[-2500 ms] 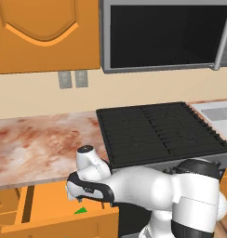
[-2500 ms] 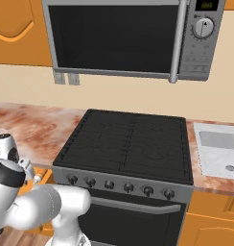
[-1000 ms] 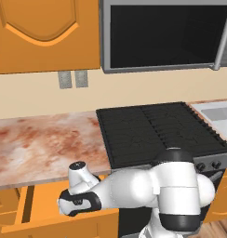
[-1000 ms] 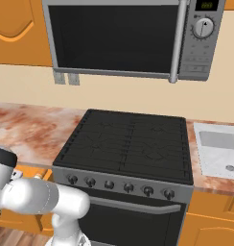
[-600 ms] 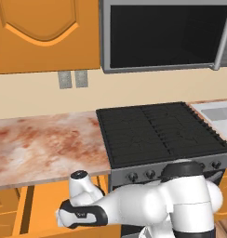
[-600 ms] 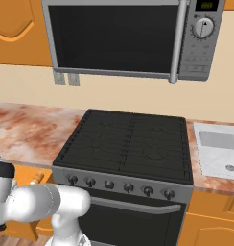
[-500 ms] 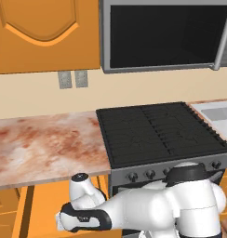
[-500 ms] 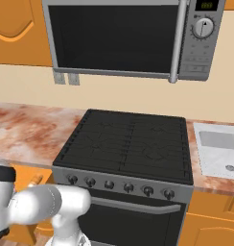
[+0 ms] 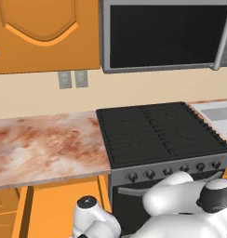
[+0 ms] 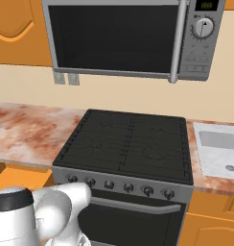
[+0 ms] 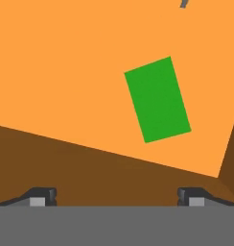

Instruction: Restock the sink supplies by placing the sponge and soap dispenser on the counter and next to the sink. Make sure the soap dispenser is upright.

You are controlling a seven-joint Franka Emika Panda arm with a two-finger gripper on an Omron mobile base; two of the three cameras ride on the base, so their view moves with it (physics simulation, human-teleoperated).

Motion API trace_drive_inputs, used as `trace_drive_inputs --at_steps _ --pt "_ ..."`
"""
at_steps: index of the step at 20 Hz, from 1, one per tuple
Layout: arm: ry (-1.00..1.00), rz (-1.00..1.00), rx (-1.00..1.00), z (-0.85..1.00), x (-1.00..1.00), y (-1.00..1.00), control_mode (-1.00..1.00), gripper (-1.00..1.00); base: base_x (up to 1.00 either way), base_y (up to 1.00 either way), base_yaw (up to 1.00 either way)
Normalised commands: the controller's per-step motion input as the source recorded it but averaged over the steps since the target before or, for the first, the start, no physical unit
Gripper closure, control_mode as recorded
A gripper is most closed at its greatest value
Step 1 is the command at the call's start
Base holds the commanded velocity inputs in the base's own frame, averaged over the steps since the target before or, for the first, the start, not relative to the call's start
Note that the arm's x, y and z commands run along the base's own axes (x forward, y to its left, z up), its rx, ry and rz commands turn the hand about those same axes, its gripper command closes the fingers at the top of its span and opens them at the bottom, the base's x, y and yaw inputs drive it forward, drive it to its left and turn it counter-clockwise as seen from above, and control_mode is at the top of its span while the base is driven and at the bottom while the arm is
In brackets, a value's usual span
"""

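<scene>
A cream-beige wall (image 9: 36,100) runs behind the cooking area, carrying two small grey wall sockets (image 9: 72,79) side by side. Glossy orange upper cabinets (image 9: 45,35) with arched door panels hang to the left of a grey microwave with a dark glass door (image 10: 123,38). Below it stands a black gas stovetop (image 10: 131,141) over a dark oven front with a row of round knobs (image 10: 119,186) — orange lower cabinet fronts (image 10: 210,221) flank it.

The light is even and bright, with no clear source. Shadows are very soft; the wall under the microwave (image 10: 114,38) is a little darker. The stovetop (image 9: 157,132) shows no glare. Edges look sharp and straight. In the hand view the colours are flat.
</scene>
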Motion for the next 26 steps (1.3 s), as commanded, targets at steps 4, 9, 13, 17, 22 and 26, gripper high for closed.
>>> trace_drive_inputs --at_steps 4,9,13,17,22,26 --pt "-0.13 0.00 0.00 0.51 -0.88 0.00 -1.00 -1.00 0.00 0.00 0.00" --pt "0.07 -0.03 0.00 0.96 0.30 -0.01 -1.00 -1.00 0.00 0.00 0.00" --pt "0.24 -0.08 0.00 0.75 0.87 -0.16 -1.00 -1.00 0.00 0.00 0.00" --pt "0.12 -0.01 0.00 0.06 0.69 -0.10 -1.00 -1.00 0.00 0.00 0.00" --pt "0.02 0.00 -0.01 0.00 0.60 -0.02 -1.00 -1.00 0.00 0.00 0.00" --pt "0.04 -0.02 -0.09 0.00 0.43 0.03 -1.00 -1.00 0.00 0.00 0.00"
